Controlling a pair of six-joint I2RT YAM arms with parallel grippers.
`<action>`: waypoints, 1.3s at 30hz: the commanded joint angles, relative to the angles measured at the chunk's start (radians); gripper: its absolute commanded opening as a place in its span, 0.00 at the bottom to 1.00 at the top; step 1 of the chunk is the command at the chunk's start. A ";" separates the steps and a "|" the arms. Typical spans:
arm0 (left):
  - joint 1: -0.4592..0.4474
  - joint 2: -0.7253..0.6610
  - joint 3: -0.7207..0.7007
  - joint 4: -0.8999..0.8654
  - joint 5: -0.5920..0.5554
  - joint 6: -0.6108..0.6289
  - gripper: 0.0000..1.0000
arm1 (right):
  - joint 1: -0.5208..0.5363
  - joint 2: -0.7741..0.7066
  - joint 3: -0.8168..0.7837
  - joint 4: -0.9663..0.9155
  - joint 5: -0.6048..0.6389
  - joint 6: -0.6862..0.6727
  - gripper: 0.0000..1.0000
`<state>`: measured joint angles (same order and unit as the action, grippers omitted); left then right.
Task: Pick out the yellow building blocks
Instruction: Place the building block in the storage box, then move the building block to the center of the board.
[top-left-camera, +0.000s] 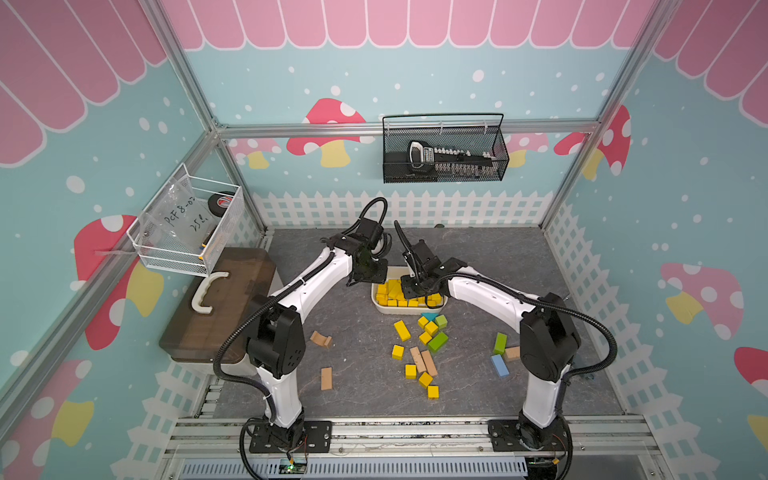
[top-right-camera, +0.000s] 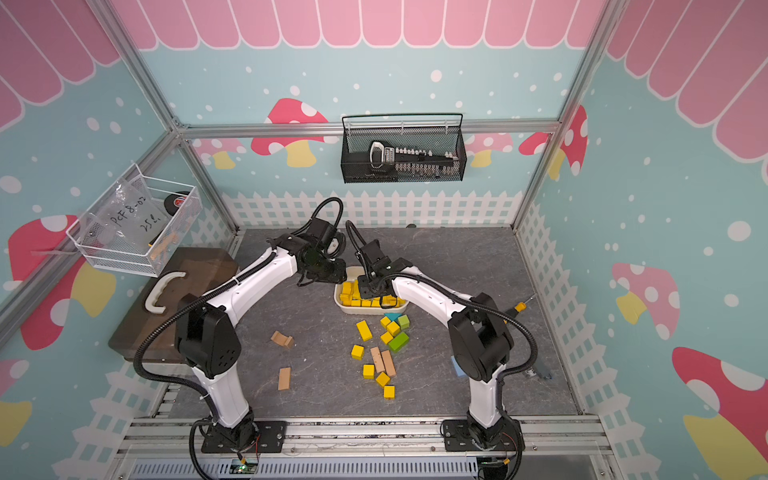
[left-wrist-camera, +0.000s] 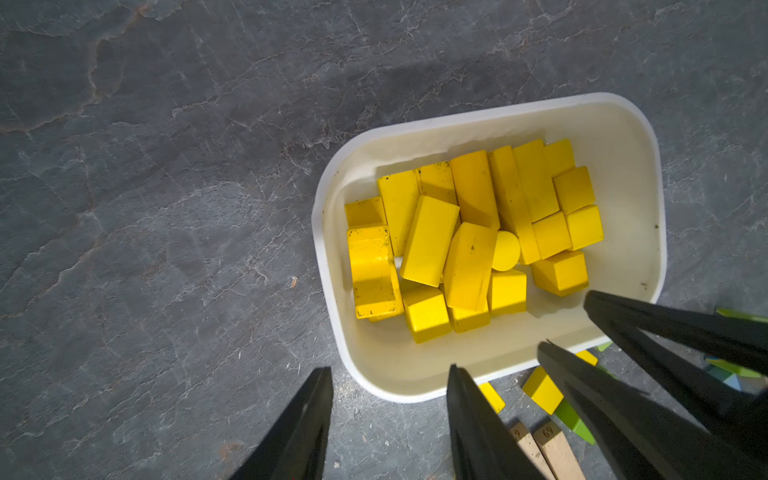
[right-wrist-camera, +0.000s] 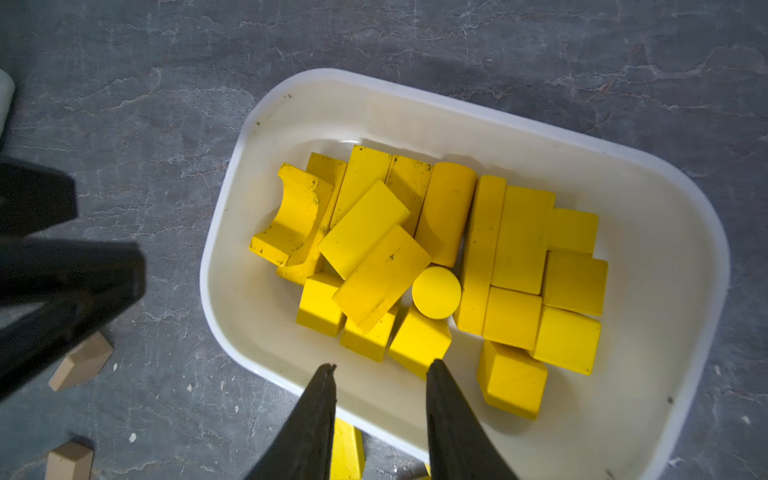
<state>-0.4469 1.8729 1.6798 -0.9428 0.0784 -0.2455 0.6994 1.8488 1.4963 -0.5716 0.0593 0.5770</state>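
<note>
Right wrist view: right gripper (right-wrist-camera: 380, 368) part-open, empty, above the yellow building blocks (right-wrist-camera: 374, 232); left gripper (left-wrist-camera: 390, 370) likewise.

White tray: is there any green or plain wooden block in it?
No: every piece in the white tray is one of the yellow building blocks.

a clear plastic bag (top-left-camera: 176, 216) in the white wire basket (top-left-camera: 166, 262) on the left wall carried black handwriting, legible in both top views: "pcf8-02", and below it something like "25 e". in the left wrist view a plain tan block (left-wrist-camera: 557, 451) lying on the table bore a stamped "69". the stamp on the neighbouring tan block (left-wrist-camera: 527, 444) just beside it was half hidden.
</note>
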 joint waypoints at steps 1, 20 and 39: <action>-0.003 -0.006 0.015 -0.012 -0.014 0.023 0.49 | 0.032 -0.074 -0.058 0.007 0.019 0.014 0.37; -0.018 -0.006 0.013 -0.011 0.001 0.030 0.49 | 0.138 -0.340 -0.433 0.116 0.063 0.078 0.37; -0.241 0.039 0.029 -0.017 0.094 0.112 0.45 | -0.117 -0.783 -0.860 0.133 0.107 0.157 0.40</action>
<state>-0.6559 1.8854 1.6844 -0.9440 0.1654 -0.1741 0.6010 1.0985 0.6601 -0.4831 0.1852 0.6849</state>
